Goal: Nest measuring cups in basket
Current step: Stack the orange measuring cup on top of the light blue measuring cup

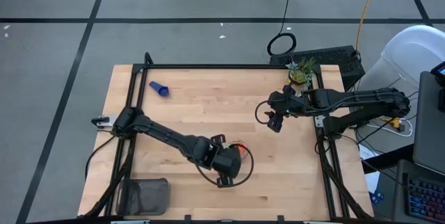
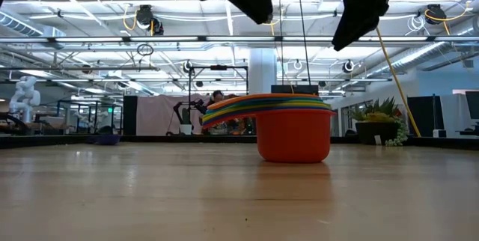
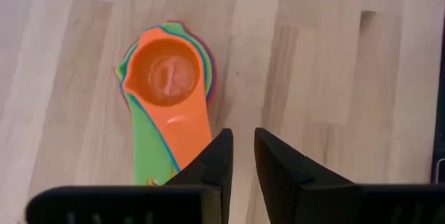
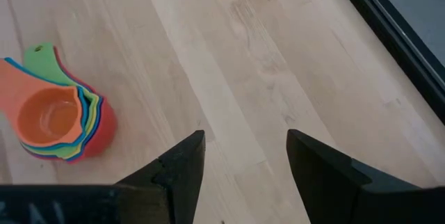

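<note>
Nested measuring cups (image 3: 169, 88) stand well away from the basket (image 1: 144, 196), left gripper (image 3: 241, 156) above them, narrow and empty. Light, stiff, slick plastic; likely best pinched by the fanned handles (image 3: 167, 151).

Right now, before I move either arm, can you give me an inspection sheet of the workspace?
Surface: wooden table, mostly bare.
Job's things: nested stack of measuring cups, orange innermost, red outermost, on the table; one blue cup lies apart at the far left; basket at the near-left corner, no cups seen inside.
Clutter: nothing seen.
Grippers: left gripper above the stack, fingers nearly closed, empty; right gripper open, empty, raised.
Cables: cords on the floor beyond the table.
Surroundings: potted plant, keyboard.
</note>
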Robot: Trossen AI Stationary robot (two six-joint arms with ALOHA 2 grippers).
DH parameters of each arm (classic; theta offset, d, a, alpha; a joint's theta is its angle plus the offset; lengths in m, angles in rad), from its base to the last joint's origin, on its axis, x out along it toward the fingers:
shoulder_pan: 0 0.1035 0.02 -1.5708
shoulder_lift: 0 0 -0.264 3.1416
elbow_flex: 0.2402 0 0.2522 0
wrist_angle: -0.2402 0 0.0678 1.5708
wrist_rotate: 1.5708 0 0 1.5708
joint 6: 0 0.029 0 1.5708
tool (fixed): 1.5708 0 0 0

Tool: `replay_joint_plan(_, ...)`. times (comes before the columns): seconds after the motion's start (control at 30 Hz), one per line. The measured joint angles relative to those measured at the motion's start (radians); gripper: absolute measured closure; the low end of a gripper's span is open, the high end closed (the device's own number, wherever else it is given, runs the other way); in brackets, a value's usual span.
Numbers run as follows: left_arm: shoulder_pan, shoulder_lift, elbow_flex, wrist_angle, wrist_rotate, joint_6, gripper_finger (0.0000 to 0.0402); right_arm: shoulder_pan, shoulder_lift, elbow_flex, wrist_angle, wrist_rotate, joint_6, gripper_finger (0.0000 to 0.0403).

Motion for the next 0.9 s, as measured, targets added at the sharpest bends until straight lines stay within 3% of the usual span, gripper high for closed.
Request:
replay_joint_plan(0.27,-0.042,0.014,0.001,0.140,0.104,0.054,0.0339,0.000,0.000,0.000,-0.001,-0.001,-0.003,0.0206)
replay_joint_plan(0.4,-0.024,0.054,0.000,0.075,0.105,-0.007,0.0343,0.000,0.000,0.000,-0.001,-0.001,-0.003,0.0206)
replay_joint_plan(0.5,-0.016,0.086,-0.001,0.064,0.100,-0.016,0.0367,0.000,0.000,0.000,-0.001,-0.001,-0.005,0.0206)
replay_joint_plan(0.57,-0.017,0.115,0.000,0.066,0.131,-0.012,0.0391,0.000,0.000,0.000,-0.002,-0.001,-0.016,0.0206)
replay_joint_plan(0.73,-0.013,0.172,-0.002,0.055,0.172,-0.035,0.0398,0.000,0.000,0.000,0.006,-0.001,-0.025,0.0206)
replay_joint_plan(0.9,-0.014,0.176,-0.002,0.056,0.172,-0.028,0.0399,-0.022,0.000,-0.045,0.208,0.028,-0.113,0.0206)
